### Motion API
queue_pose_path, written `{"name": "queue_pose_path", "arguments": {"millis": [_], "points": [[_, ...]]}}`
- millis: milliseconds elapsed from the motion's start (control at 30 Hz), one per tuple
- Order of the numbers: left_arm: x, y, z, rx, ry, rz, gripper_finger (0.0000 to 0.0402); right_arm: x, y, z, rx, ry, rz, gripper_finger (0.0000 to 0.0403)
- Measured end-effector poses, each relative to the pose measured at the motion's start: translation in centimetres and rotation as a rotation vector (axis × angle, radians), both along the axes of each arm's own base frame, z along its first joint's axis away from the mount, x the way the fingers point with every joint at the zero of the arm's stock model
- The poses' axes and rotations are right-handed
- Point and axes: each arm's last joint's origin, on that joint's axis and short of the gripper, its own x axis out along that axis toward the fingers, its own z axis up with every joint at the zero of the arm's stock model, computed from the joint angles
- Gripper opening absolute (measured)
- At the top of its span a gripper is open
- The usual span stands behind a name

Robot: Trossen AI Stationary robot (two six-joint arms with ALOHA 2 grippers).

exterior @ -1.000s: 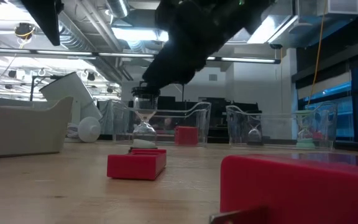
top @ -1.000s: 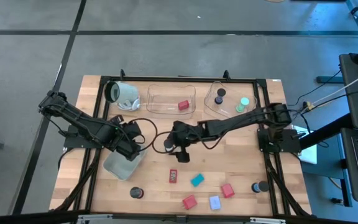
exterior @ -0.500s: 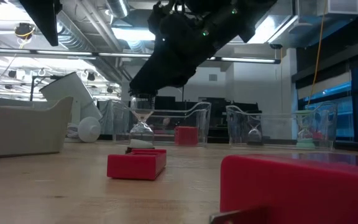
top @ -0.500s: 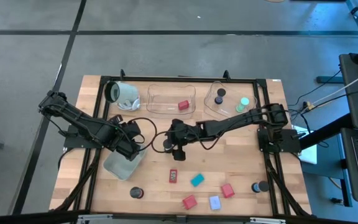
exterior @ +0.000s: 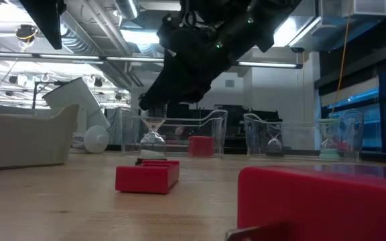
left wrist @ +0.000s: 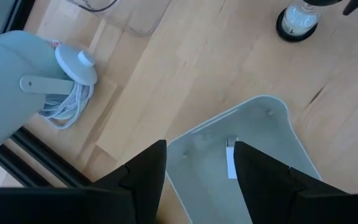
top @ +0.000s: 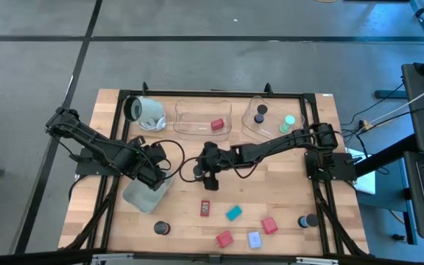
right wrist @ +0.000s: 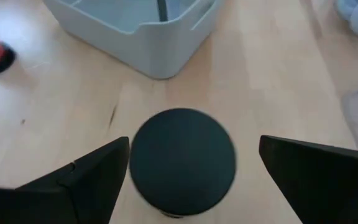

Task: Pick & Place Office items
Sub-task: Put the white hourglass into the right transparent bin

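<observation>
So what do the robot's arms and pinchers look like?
Both arms are dark, almost black, built from slim jointed links with black cables looping beside them. The left gripper ends in two flat black fingers with pointed tips. The right gripper has two wide black wedge-shaped fingers. Seen from table height, the right arm's bulky black wrist shows tiny green lights.

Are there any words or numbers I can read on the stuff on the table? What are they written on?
None can be read in any view.
The small red card has pale marks on top, too small to read.
The white sticker inside the grey-blue tray looks blank.
The red block and the black-topped hourglass show no writing.
</observation>
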Motion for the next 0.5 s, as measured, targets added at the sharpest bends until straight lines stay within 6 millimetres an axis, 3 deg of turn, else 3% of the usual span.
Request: {"name": "queue_pose_path", "arguments": {"millis": [200,400,500], "points": [[0.0,0.0,0.0,0.0,0.001,-0.002,0.0184,0.0,-0.02,0.0,0.017,0.0,-0.024,0.0304],[-0.01,0.0,0.0,0.001,0.002,-0.002,0.0184,0.0,-0.02,0.0,0.027,0.001,-0.033,0.0217],[-0.01,0.0,0.0,0.001,0.002,-0.002,0.0184,0.0,-0.02,0.0,0.045,0.001,-0.047,0.0213]]}}
